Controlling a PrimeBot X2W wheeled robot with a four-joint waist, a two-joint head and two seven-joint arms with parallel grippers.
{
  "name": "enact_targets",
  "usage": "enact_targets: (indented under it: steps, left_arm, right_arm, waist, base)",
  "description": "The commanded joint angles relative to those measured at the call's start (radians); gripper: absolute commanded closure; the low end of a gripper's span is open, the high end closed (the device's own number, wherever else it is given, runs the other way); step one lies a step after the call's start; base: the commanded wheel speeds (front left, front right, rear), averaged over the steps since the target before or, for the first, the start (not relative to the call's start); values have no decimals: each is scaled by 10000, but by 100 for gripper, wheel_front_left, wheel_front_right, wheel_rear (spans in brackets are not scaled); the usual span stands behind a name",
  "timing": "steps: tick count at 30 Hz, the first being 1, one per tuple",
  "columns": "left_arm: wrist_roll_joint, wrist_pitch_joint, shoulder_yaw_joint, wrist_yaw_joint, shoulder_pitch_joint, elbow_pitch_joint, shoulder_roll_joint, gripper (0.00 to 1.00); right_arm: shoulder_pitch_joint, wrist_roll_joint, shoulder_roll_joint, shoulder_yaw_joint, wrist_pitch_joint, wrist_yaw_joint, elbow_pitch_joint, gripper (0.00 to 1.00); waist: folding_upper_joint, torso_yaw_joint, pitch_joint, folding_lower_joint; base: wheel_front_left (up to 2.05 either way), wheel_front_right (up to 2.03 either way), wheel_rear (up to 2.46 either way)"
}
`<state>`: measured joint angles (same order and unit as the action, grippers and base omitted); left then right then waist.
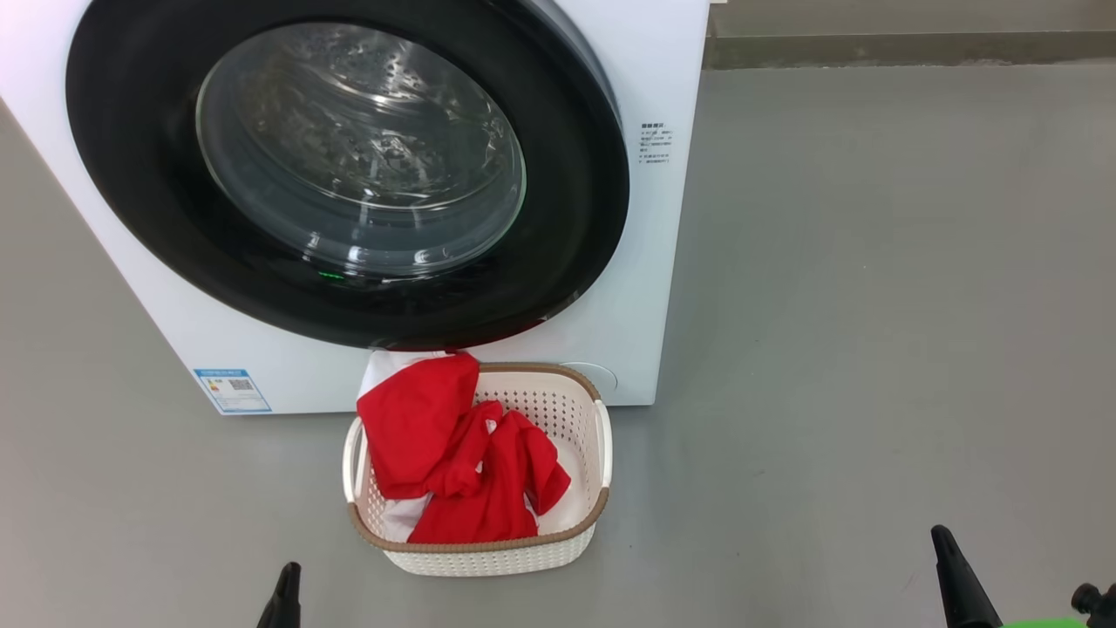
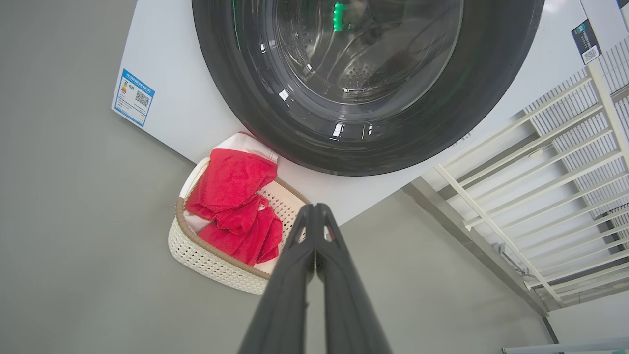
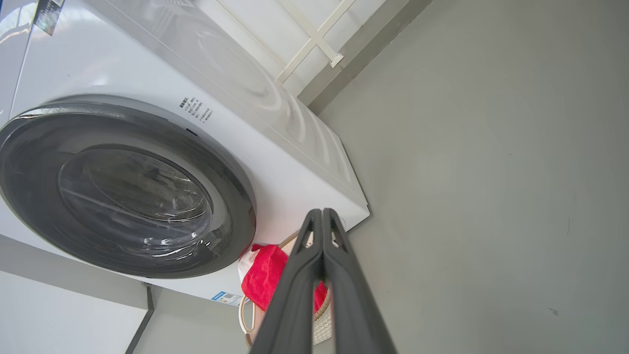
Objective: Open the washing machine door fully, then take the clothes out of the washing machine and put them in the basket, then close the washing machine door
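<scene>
The white washing machine (image 1: 671,262) stands ahead with its round black-rimmed door (image 1: 558,227) lying flat against its front; behind the glass the steel drum shows. On the floor right before it sits the cream basket (image 1: 488,554) with the red clothes (image 1: 453,453) piled inside, one fold draped over its back rim. My left gripper (image 2: 314,209) is shut and holds nothing, back from the basket. My right gripper (image 3: 322,212) is shut too, off to the basket's right. Both dark tips show at the head view's bottom edge, left gripper (image 1: 286,584), right gripper (image 1: 950,558).
Grey floor (image 1: 872,349) spreads to the right of the machine. A white railing (image 2: 565,196) stands beyond the machine's side in the left wrist view. A blue energy label (image 1: 232,390) is stuck low on the machine's front.
</scene>
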<state>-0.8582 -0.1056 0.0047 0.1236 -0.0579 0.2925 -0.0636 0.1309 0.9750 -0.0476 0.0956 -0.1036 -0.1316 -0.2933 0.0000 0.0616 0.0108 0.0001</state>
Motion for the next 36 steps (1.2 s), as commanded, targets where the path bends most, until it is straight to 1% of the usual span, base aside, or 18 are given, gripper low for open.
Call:
enact_targets:
  steps: [1, 36]
  left_arm:
    - [-360, 94, 255, 31, 443, -282, -56, 100]
    - [-3808, 1098, 652, 50, 1028, -376, 27, 100]
  right_arm:
    - [-526, 279, -95, 1, 97, 4, 280, 100]
    - [-1424, 3194, -62, 94, 1100, 7, 379, 100]
  waist:
    - [0, -17, -5, -1]
    - [0, -306, -69, -1]
  base:
    - [0, 0, 0]
    - [0, 0, 0]
